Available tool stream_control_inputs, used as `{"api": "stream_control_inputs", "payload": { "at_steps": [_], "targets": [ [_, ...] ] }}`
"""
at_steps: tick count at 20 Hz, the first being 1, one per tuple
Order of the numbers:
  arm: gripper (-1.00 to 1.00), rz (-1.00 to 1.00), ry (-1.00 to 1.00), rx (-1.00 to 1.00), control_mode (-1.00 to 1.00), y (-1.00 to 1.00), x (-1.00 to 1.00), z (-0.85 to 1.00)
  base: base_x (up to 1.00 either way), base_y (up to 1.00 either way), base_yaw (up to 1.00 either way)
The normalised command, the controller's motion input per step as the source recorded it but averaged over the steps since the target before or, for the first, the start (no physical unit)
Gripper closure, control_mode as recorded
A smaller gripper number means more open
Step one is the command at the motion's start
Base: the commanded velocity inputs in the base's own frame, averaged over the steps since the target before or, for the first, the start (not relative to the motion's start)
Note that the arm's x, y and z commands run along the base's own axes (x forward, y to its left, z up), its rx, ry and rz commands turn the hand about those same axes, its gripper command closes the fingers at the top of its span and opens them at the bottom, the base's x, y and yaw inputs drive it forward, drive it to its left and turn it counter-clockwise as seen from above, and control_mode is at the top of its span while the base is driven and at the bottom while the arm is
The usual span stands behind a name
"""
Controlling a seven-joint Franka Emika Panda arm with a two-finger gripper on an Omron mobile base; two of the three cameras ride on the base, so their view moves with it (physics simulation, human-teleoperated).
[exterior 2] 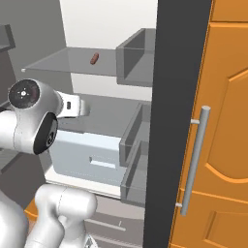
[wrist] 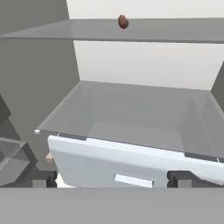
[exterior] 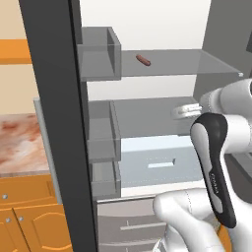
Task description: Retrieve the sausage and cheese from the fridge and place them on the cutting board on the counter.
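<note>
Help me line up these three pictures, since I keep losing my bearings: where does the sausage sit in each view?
Left base view: the sausage lies on the upper glass shelf, above centre.
Right base view: upper left, on that shelf, left of a grey door bin.
Hand view: top centre, seen end-on, on the shelf.
Shared landmark: the pale drawer under the lower shelf.

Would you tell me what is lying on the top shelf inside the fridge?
A sausage lies on the top shelf. No cheese shows there; the door bin hides the shelf's left end.
</note>
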Motion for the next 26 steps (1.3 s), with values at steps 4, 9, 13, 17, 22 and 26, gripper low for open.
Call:
{"api": "stream_control_inputs", "payload": {
  "at_steps": [4,9,13,17,22,26],
  "targets": [
    [-1.00,0.00,0.00,0.00,-1.00,0.06,0.40,0.84,0.00,0.00,0.00],
    [-1.00,0.00,0.00,0.00,-1.00,0.01,0.35,0.71,0.00,0.00,0.00],
    [-1.00,0.00,0.00,-0.03,-1.00,0.09,0.69,0.15,0.00,0.00,0.00],
    [-1.00,0.00,0.00,-0.04,-1.00,0.12,0.78,0.13,0.00,0.00,0.00],
    [-1.00,0.00,0.00,-0.02,-1.00,0.09,0.89,0.02,0.00,0.00,0.00],
    [-1.00,0.00,0.00,-0.03,-1.00,0.01,0.84,0.00,0.00,0.00,0.00]
  ]
}}
